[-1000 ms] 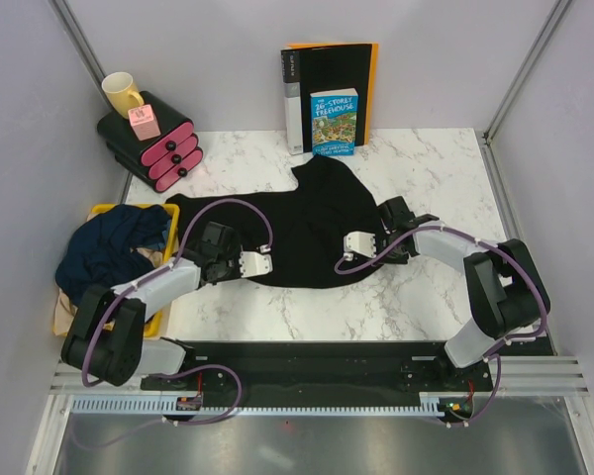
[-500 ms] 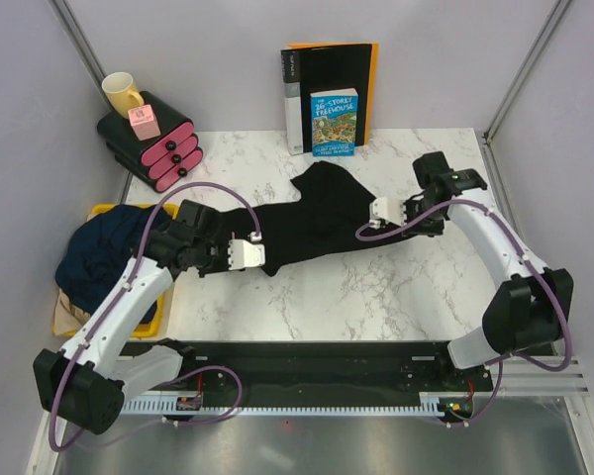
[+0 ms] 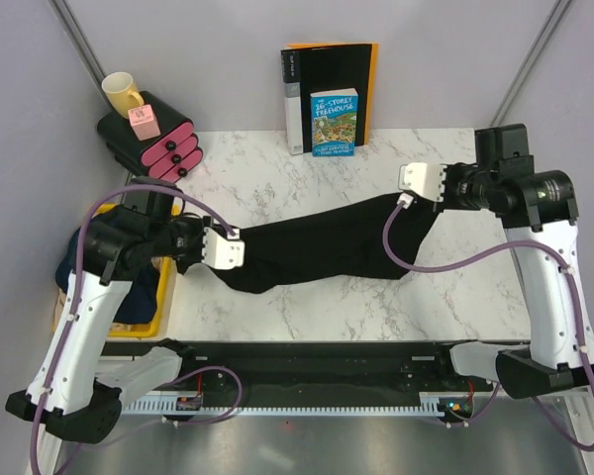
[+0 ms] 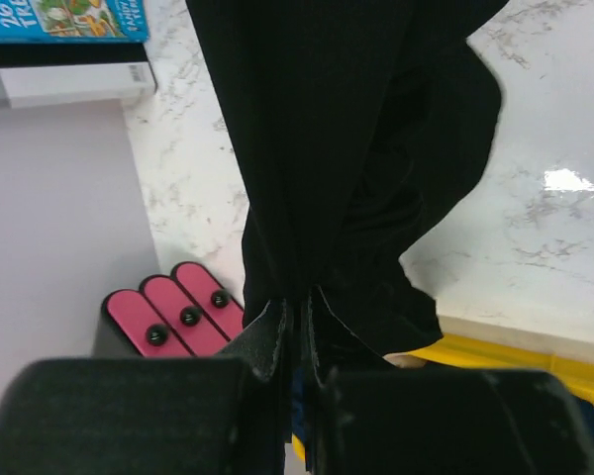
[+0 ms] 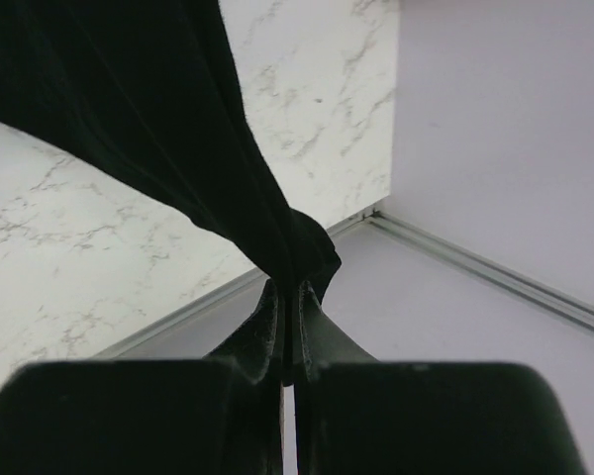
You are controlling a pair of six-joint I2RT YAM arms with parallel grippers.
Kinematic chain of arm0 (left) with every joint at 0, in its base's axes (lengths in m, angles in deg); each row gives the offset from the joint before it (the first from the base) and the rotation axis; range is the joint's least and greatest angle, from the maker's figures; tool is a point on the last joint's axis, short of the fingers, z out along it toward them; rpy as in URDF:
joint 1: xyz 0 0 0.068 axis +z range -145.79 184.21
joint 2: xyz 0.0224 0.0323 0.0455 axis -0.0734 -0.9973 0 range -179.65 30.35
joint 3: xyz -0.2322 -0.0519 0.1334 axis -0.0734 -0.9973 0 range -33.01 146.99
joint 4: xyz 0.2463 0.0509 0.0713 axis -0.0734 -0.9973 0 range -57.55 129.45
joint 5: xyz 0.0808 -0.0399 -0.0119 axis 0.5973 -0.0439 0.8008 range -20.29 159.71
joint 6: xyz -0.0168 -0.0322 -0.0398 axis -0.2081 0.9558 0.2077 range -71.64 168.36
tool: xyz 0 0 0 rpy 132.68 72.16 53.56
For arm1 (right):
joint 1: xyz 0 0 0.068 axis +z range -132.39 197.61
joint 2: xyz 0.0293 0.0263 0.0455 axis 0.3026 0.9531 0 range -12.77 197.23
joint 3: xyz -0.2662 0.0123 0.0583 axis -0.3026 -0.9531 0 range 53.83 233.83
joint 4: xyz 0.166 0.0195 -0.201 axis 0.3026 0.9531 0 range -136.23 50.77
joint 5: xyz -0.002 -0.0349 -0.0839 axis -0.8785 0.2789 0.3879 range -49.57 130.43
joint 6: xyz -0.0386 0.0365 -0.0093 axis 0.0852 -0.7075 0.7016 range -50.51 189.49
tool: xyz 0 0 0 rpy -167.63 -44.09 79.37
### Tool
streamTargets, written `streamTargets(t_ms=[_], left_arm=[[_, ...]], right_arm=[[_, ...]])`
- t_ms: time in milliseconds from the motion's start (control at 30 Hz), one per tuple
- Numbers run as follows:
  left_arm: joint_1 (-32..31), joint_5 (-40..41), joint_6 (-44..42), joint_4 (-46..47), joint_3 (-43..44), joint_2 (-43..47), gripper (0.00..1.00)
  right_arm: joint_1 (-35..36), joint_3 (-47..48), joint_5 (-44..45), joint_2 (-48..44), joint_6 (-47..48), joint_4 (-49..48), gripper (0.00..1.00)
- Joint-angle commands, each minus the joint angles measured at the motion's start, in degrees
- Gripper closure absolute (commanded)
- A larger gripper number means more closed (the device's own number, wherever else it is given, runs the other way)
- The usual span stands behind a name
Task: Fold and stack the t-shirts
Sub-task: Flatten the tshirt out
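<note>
Both our left gripper (image 3: 243, 247) and right gripper (image 3: 403, 198), clamped tight on the black t-shirt (image 3: 317, 247), have raised it off the table (image 3: 307, 307); we hold it stretched mid-frame, ready for folding.

text | blue book (image 3: 334, 122) cover: "The 26-Storey Treehouse" | binder (image 3: 327, 67) spine label: too small to read

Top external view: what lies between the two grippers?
The black t-shirt, stretched from the left gripper to the right gripper, both shut on it; seen in the top view.

Bright, even light; glare patch on the table (image 4: 571, 180), wrist-view foregrounds blurred.
</note>
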State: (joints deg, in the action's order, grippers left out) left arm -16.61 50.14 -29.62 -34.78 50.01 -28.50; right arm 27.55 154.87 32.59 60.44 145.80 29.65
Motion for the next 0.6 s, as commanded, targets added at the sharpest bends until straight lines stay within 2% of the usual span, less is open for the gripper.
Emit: streamTargets(t_ms=[0, 33, 167, 233, 367, 533, 567], left_arm=[[-0.01, 0.32, -7.44, -4.25, -0.82, 0.67, 0.98], [0.16, 0.67, -8.15, -2.6, -2.93, 0.75, 0.98], [1.83, -1.42, -12.28, 1.46, -14.0, -1.95, 0.98], [4.28, -4.94, -15.44, 2.43, -15.43, -5.03, 0.98], [7.54, -6.27, -17.12, 8.03, -14.48, -18.88, 0.98], [9.39, -2.14, -9.14, 19.2, -9.2, -30.08, 0.98], [9.57, 0.13, -6.69, 24.35, -9.11, -31.75, 0.98]], right_arm=[[-0.62, 2.77, -1.65, 0.88, -0.2, 4.2, 1.0], [-0.62, 1.37, -1.74, 1.32, -0.9, 3.06, 1.0], [-0.62, -10.31, 0.79, 3.69, -3.28, -14.76, 1.0], [-0.7, -15.24, 2.73, 7.97, -4.15, -23.61, 1.0], [-0.79, -14.21, 5.28, 18.17, -9.49, -35.77, 1.0], [-0.62, -10.51, 8.96, 29.68, -12.85, -49.58, 0.99], [-0.44, -9.64, 9.67, 31.1, -13.2, -50.82, 0.97]])
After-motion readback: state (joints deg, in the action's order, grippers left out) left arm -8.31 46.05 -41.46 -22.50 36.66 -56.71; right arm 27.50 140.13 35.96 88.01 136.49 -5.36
